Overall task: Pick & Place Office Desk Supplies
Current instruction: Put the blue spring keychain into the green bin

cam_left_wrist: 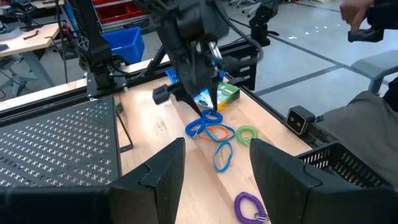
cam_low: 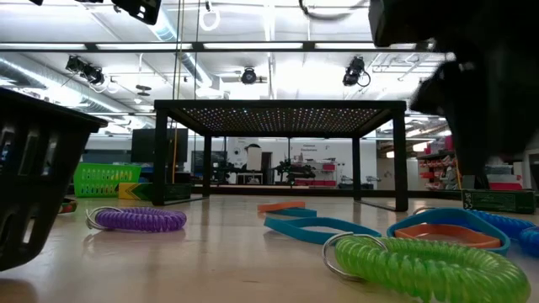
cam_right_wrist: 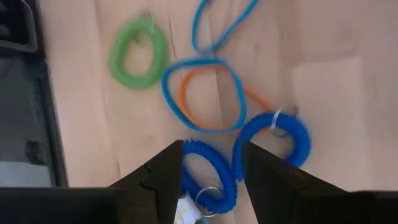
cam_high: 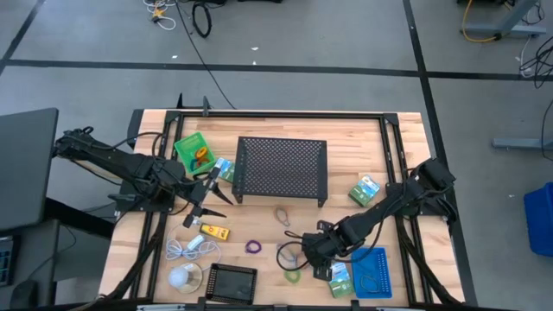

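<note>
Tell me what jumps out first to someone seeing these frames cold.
The black perforated metal stand dominates the table's middle. Next comes the cluster of coloured coil loops near the front edge, where the right end effector hangs directly over a blue coil loop, with an orange loop and a green coil loop just beyond. The left end effector waits, open, left of the stand near the green basket.

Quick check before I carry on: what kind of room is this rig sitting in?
Likely a robotics lab or workshop: grey concrete floor with black tape lines, loose cables on the floor, and ceiling spotlights over shelving behind the wooden table.
</note>
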Controlling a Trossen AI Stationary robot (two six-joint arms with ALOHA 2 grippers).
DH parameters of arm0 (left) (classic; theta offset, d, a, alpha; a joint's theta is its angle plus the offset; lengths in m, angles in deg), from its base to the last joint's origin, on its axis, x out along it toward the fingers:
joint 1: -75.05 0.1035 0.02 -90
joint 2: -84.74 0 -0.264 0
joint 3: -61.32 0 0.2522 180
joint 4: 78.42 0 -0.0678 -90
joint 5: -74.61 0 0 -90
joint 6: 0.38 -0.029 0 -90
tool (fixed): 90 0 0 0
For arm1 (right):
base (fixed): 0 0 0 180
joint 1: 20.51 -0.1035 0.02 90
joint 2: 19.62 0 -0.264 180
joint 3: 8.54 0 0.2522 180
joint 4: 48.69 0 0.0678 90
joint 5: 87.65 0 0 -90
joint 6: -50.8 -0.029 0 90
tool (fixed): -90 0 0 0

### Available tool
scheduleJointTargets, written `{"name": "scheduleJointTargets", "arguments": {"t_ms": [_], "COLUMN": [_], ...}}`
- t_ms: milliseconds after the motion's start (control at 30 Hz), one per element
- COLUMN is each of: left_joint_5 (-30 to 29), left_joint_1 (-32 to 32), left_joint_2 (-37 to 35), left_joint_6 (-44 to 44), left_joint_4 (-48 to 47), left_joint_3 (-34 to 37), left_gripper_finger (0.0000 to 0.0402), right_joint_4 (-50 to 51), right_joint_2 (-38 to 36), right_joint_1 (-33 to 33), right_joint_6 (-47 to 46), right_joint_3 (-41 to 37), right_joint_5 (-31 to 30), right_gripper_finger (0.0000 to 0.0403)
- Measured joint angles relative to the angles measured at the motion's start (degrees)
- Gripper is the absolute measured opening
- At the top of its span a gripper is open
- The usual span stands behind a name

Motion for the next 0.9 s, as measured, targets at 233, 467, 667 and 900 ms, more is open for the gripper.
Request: {"name": "scheduleJointTargets", "arguments": {"t_ms": [233, 467, 667, 900], "left_joint_5": [0.0, 0.0, 0.2, 0.2], "left_joint_1": [0.0, 0.0, 0.0, 0.0], "left_joint_2": [0.0, 0.0, 0.0, 0.0], "left_joint_6": [0.0, 0.0, 0.0, 0.2], "left_joint_4": [0.0, 0.0, -0.1, -0.5], "left_joint_3": [0.0, 0.0, 0.0, 0.0], "left_gripper_finger": [0.0188, 0.0188, 0.0188, 0.0188], "right_joint_4": [1.1, 1.4, 2.3, 2.5], "right_joint_2": [4.4, 4.6, 4.5, 4.7], "right_joint_1": [0.5, 1.1, 1.1, 1.1], "right_joint_6": [-1.5, -1.7, -1.6, -1.5], "right_joint_3": [0.0, 0.0, 0.0, 0.0], "right_joint_5": [1.8, 0.7, -2.2, -4.9], "right_gripper_finger": [0.0185, 0.0192, 0.0192, 0.0173]}}
